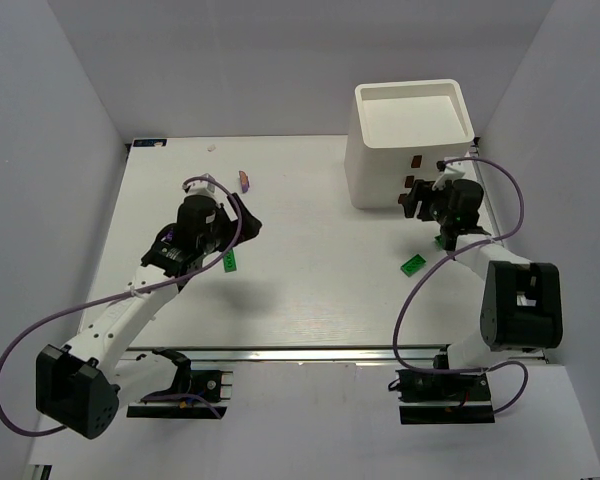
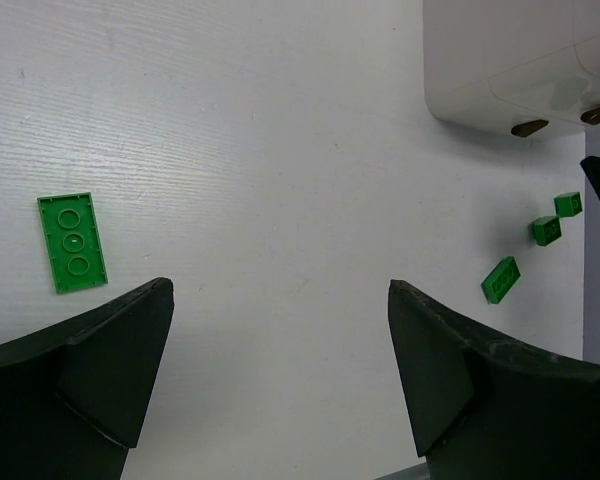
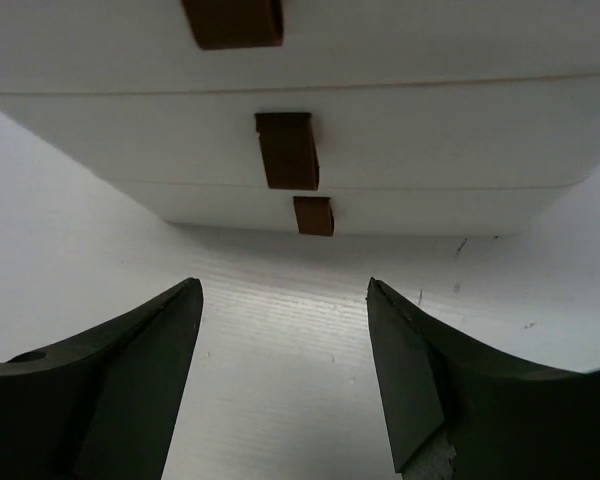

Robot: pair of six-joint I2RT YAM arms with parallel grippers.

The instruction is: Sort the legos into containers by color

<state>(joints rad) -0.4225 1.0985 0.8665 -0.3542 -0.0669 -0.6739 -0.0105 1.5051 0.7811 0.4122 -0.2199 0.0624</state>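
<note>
The white stacked container unit (image 1: 410, 140) stands at the back right with an open top tray and shut drawers. My right gripper (image 1: 412, 200) is open and empty, close in front of the drawer fronts; its wrist view shows three brown handles (image 3: 287, 150) above its gripper (image 3: 283, 290). My left gripper (image 1: 238, 232) is open and empty above the table's left middle. A flat green lego (image 1: 229, 262) lies just beside it, left of the fingers in the wrist view (image 2: 72, 242). A pink-purple lego (image 1: 244, 180) lies further back. Three green legos (image 2: 500, 279) lie near the unit.
One green lego (image 1: 412, 264) lies in front of the right arm's wrist. A small white scrap (image 1: 212, 147) lies at the table's back edge. Grey walls close in the left, back and right sides. The right arm's purple cable (image 1: 510, 200) loops beside the unit.
</note>
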